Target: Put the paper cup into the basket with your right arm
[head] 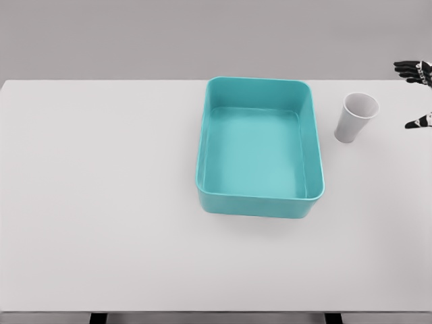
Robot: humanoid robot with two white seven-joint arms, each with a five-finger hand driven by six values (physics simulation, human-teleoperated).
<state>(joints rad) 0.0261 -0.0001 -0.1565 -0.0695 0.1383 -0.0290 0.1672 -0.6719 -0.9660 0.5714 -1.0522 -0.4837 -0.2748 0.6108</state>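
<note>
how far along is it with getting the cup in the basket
Nothing looks done yet: the cup stands upright on the table, right of the teal basket and apart from it, and the basket holds nothing. In hand: the right hand shows at the right edge, fingers spread, short of the cup and not touching it. Left: reach, grasp, lift, carry it over the rim and release it inside.

High head view, steeply down onto table [101,202]

We see only dark fingertips [413,70] of the right hand [418,94]; the picture's right edge cuts off its palm and arm.
</note>
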